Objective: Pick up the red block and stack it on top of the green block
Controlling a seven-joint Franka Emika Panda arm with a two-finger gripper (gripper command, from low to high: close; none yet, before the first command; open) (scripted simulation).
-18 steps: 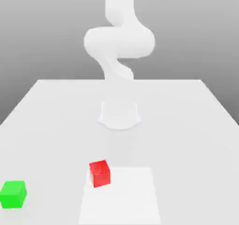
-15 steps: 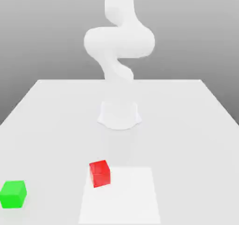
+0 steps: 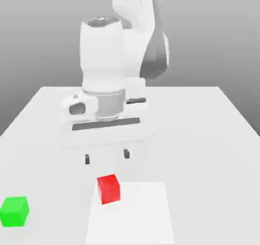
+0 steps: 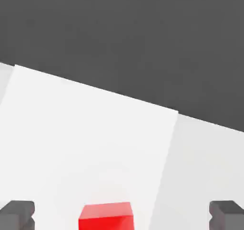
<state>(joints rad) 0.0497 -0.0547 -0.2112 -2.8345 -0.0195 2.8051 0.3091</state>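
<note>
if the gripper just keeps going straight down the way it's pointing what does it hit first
Probably the red block. The open gripper hangs just above it, and the hand view shows the red block between the spread fingertips. Depth is uncertain, so it could meet the table instead.

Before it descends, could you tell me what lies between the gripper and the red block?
Nothing: the exterior view shows bare air between the open gripper and the red block.

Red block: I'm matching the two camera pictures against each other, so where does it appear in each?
Exterior view: the red block sits low in the picture, just below the open gripper.
Hand view: the red block lies at the lower edge, between the two dark fingertips.
Shared landmark: the brighter white patch beside the block.
</note>
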